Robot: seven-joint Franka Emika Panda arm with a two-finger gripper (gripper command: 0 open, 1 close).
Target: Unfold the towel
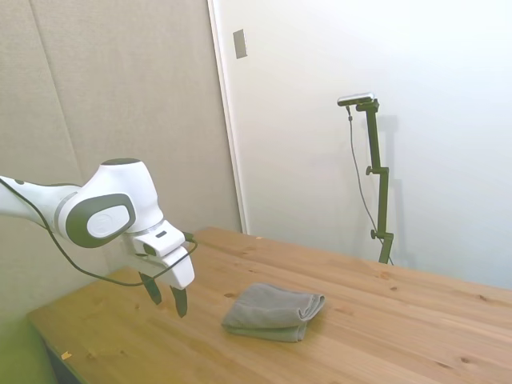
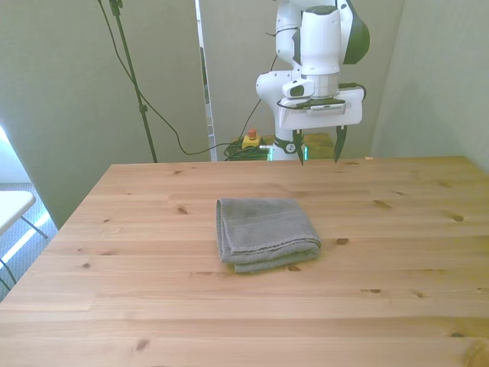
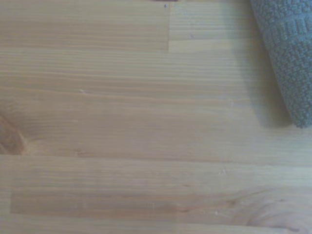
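the small folded grey-green cloth towel (image 2: pixel 266 243) lies mid-way across the pale wooden table (image 2: pixel 397 290), apart from the white two-finger gripper (image 2: pixel 318 150), which hovers empty with jaws spread wide, near the table's far edge.

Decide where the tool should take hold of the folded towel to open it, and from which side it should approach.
Grip the towel by its top layer's loose edge, on the side nearer the camera in the front view, where stacked layers show. The front view's left side looks like a closed fold. Come down from above; the open tool hangs clear behind it. This is a judgement.
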